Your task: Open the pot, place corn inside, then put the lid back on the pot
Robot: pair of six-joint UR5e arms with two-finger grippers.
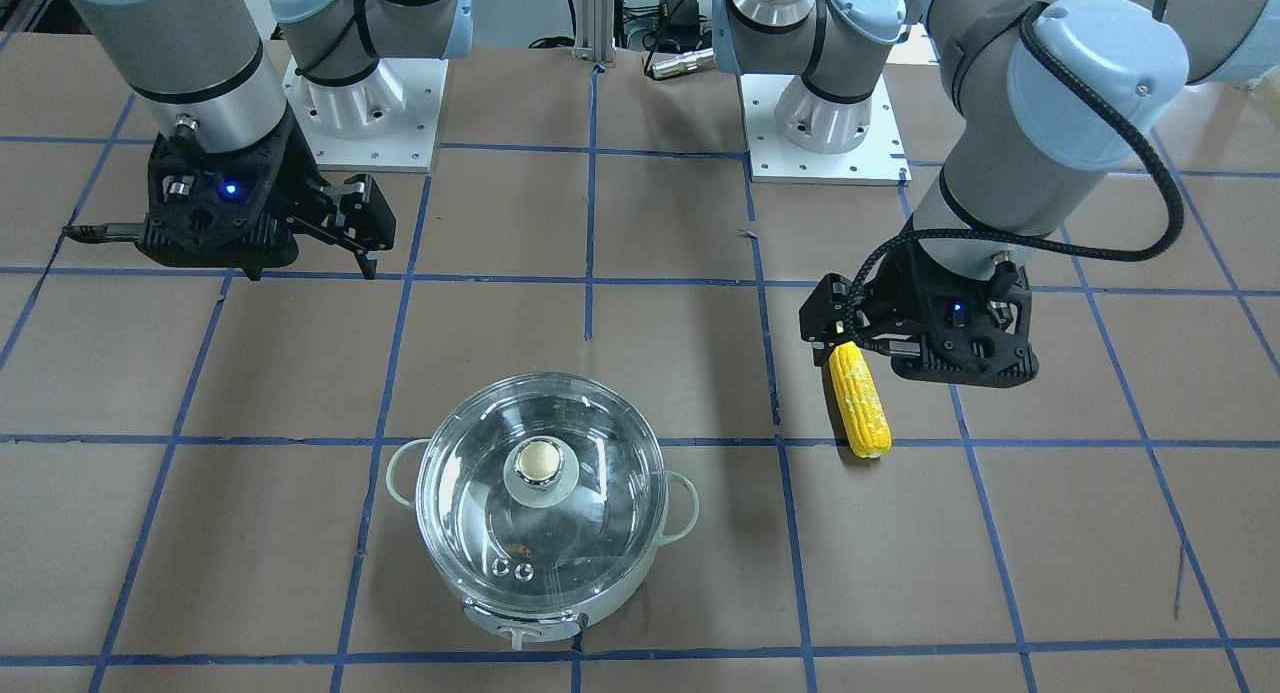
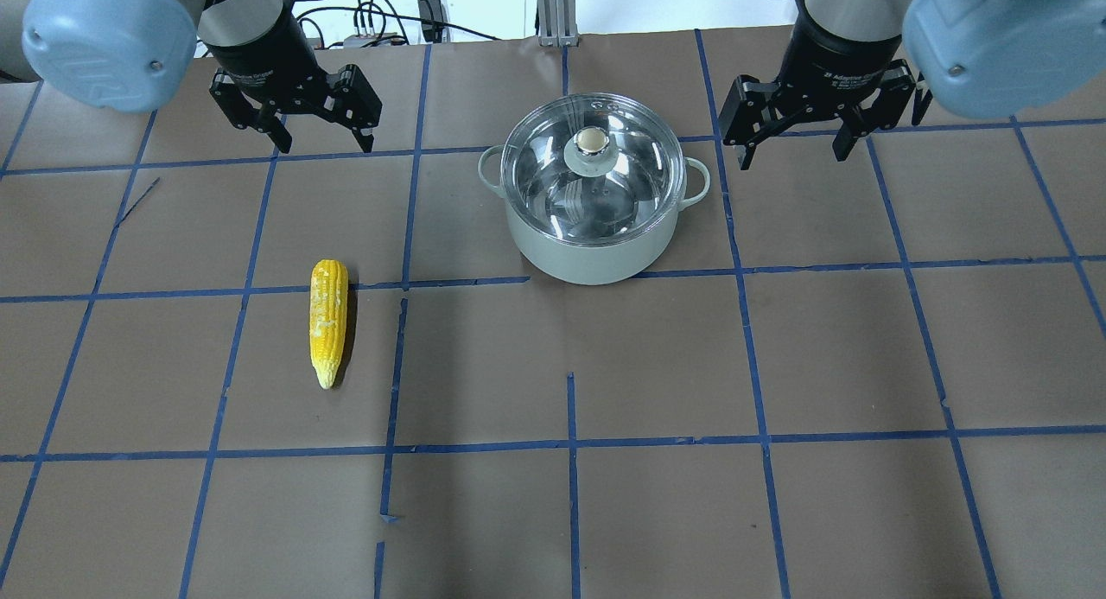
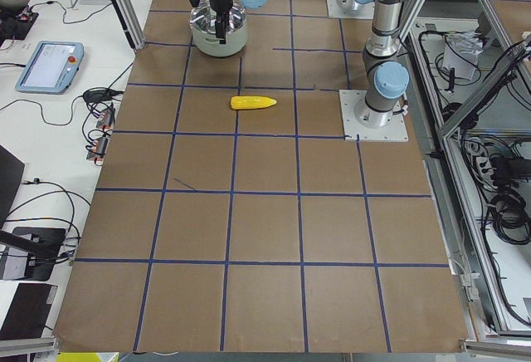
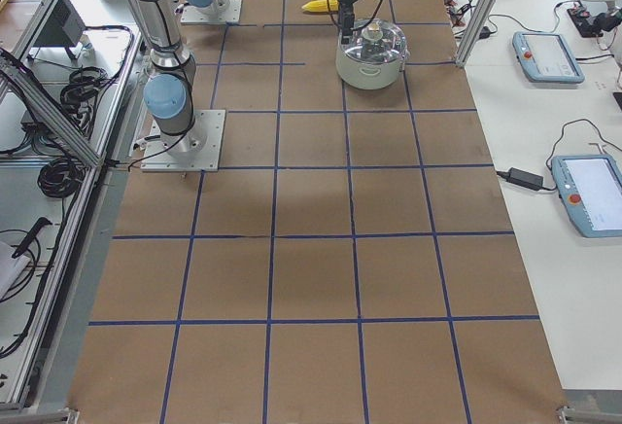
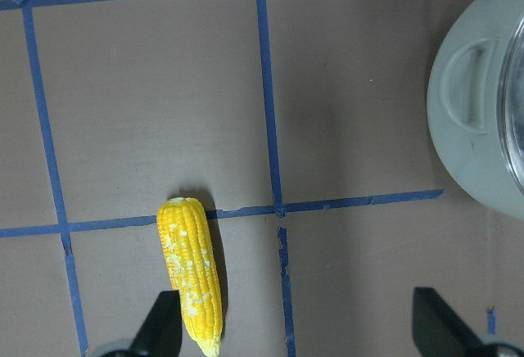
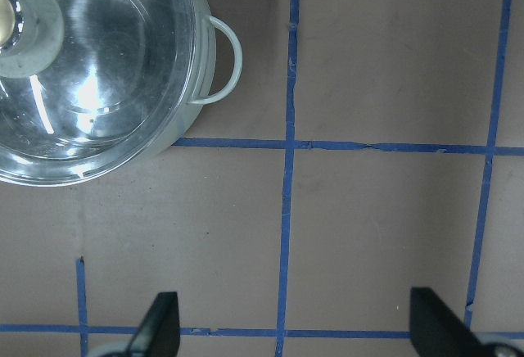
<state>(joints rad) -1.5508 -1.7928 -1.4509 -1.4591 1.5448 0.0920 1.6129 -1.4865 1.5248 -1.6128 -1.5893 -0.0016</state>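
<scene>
The pot [image 2: 587,258] stands at the table's far middle with the glass lid [image 2: 596,184] on it, knob [image 2: 592,143] up. The corn [image 2: 328,322] lies flat on the table to the pot's left, loose. My left gripper [image 2: 326,141] hangs open and empty high above the table; in the left wrist view the corn [image 5: 190,271] lies below, close to one fingertip [image 5: 160,328], with the pot [image 5: 475,128] at the right edge. My right gripper [image 2: 793,154] is open and empty, raised to the right of the pot; its wrist view shows the lid [image 6: 98,70] at upper left.
The brown table cover carries a blue tape grid [image 2: 570,443]. Two white arm base plates [image 1: 365,113] [image 1: 825,123] sit at the robot's edge. Tablets [image 4: 549,54] and cables lie on the side benches beyond the table.
</scene>
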